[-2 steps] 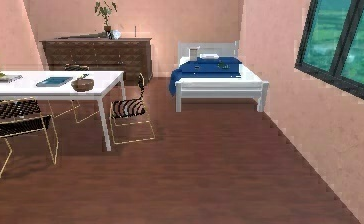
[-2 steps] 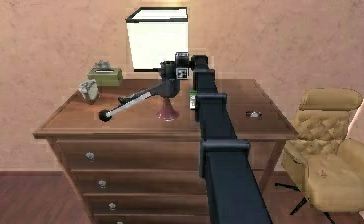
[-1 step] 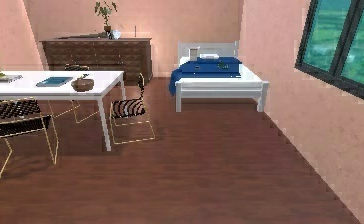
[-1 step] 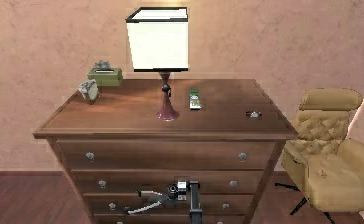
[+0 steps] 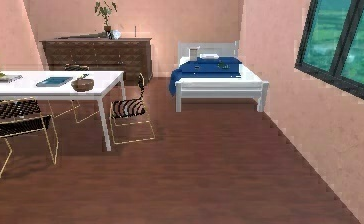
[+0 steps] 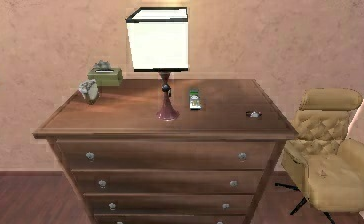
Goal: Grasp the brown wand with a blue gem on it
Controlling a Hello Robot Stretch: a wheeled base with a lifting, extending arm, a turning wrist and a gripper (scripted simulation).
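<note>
1. Arm side view. I see a brown wooden dresser (image 6: 110, 128) against a pink wall, its top and four drawer rows facing me.
2. A lamp (image 6: 158, 40) with a white square shade stands at the centre of the dresser top on a dark red turned stem.
3. Far left on the top sits a green tissue box (image 6: 106, 74). Just near of it, towards the left edge, stands a small grey alarm clock (image 6: 89, 91).
4. A slim remote (image 6: 195, 100) lies just right of the lamp stem, apart from it.
5. A small dark object (image 6: 253, 115) lies alone towards the right of the top. It is too small to identify, so I cannot tell whether it is the brown wand or where the wand lies.
6. A tan padded armchair (image 6: 330, 140) stands right of the dresser.
7. Forward view. A white surface (image 5: 100, 76) at the left carries a brown bowl (image 5: 83, 84) and a blue book (image 5: 55, 81). A chair (image 5: 130, 108) with a striped seat stands at its right end.
8. A dark sideboard (image 5: 95, 55) with a plant (image 5: 107, 15) on it stands at the far wall. A white bed (image 5: 240, 90) with blue bedding is to its right.
9. A window (image 5: 340, 45) is in the right wall.
10. Gripper state: I cannot tell.
</note>
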